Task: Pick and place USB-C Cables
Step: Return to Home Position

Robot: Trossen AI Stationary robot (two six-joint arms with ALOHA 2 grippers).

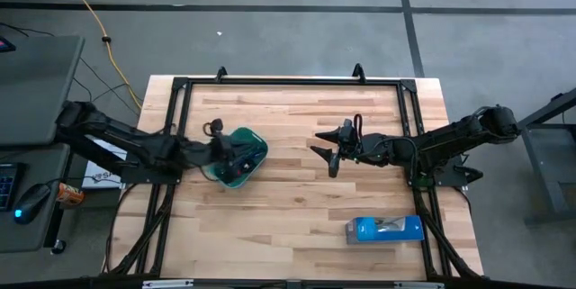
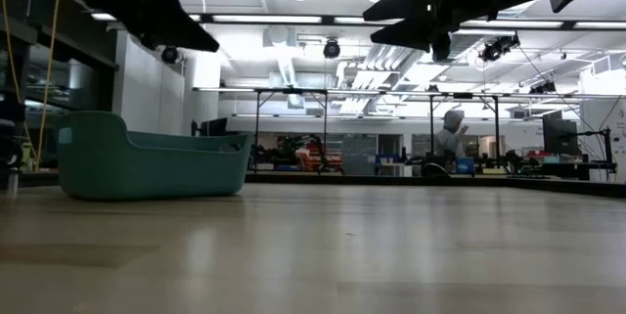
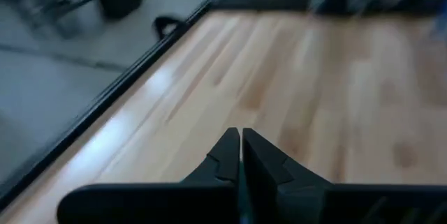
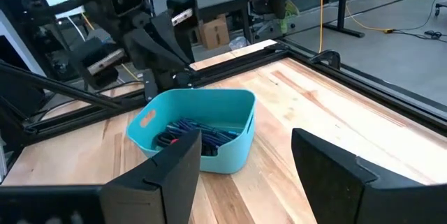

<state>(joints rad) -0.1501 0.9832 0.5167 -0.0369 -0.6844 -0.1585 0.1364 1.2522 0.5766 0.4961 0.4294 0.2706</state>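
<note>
- My left gripper point(image 3: 239, 139) has its fingers pressed together with nothing between them. It hangs at the teal bin point(image 1: 260, 150) on the table's left half. From above it overlaps the bin's near side, and the table-level view puts it higher than the rim. If I pull back low instead of lifting first, I judge my wrist could catch that rim and drag or tip the bin.
- The USB-C Cables point(image 4: 198, 132) lie on the bin's floor as a dark tangle, and I cannot tell the bundles apart. The bin looks light, so one knock could slide it or spill them onto the table point(image 1: 288, 226). That would undo the placing.
- My right gripper point(image 1: 322, 145) has its fingers spread wide and empty. It hovers over the table's middle, near the bin's right side but apart from it, and points at it. Any drift forward rather than back would carry it into the bin or my left arm. Both arms retreating through that shared middle at once is the likeliest cause of a collision.
- The blue box point(image 1: 385, 228) lies near the front right, well apart from my right gripper. My right arm crosses the black frame rail point(image 1: 412, 127) on its way out. Folding down too early could clip that rail, or less likely sweep the box.
</note>
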